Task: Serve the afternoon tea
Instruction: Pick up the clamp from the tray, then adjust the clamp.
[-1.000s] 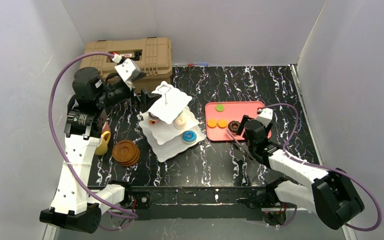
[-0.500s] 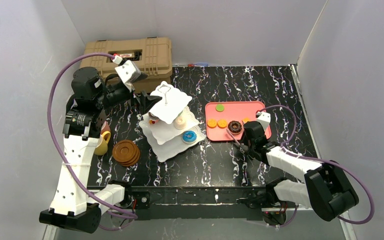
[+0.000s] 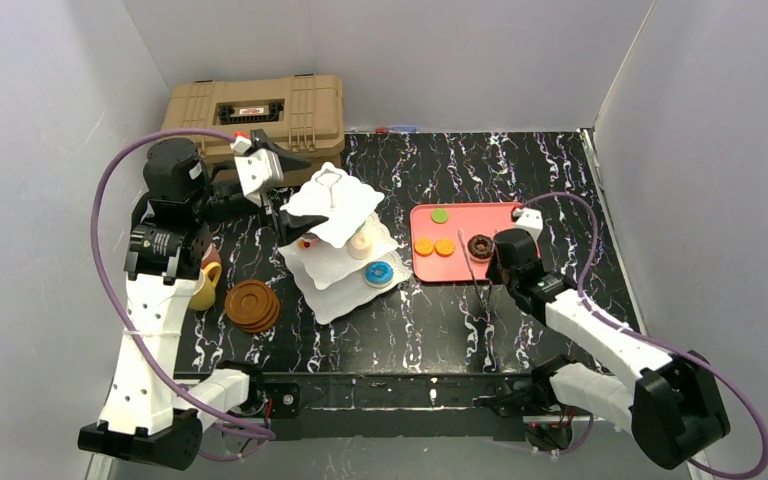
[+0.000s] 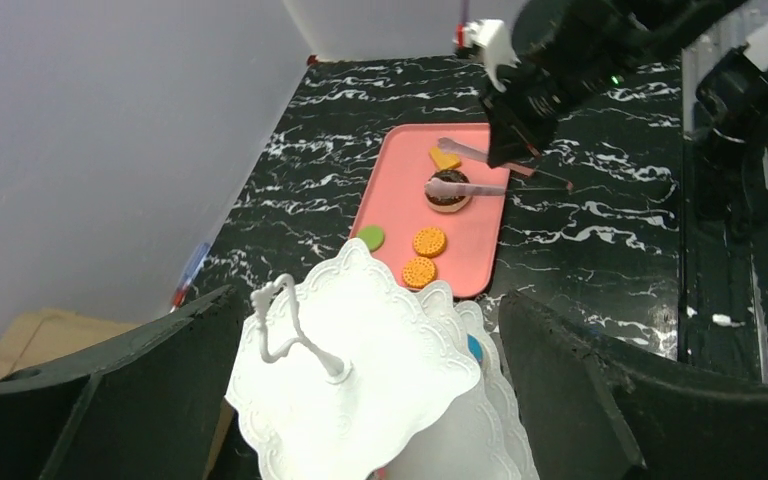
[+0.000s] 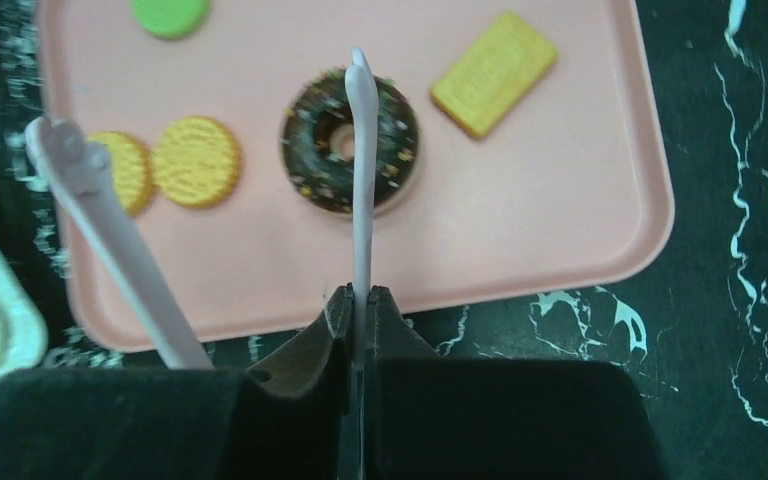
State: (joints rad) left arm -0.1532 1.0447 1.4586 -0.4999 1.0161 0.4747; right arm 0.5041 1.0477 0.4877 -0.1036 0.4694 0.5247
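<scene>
Tray first: the pink tray [image 5: 580, 200] lies under my right wrist and holds a green disc [image 5: 170, 12], two round orange biscuits [image 5: 196, 160], a yellow rectangular biscuit [image 5: 493, 72] and a chocolate doughnut [image 5: 395, 160] with sprinkles.

The tiered stand [image 3: 335, 225] is the other carrier. It stands upright on the black table [image 3: 560, 170], left of the tray and right of the stack of brown saucers [image 3: 252, 305]. Its long axis is vertical, with the wire loop [image 4: 285, 320] on top. A pale cup [image 3: 363, 243] sits on a middle plate and a blue-ringed pastry [image 3: 378, 272] on the lowest (something small and reddish at the left edge is too hidden to name). A yellow cup [image 3: 203, 290] stands by my left arm.

My right gripper [image 5: 358, 310] is pinched tight on one blade of the pale tongs [image 5: 362, 180]. That blade runs straight away from my wrist, its tip lying across the doughnut; I cannot tell whether it touches. The other blade splays left toward the orange biscuits.

My left gripper [image 4: 365, 300] is spread wide, one finger on either side of the stand's top plate, holding nothing.
</scene>
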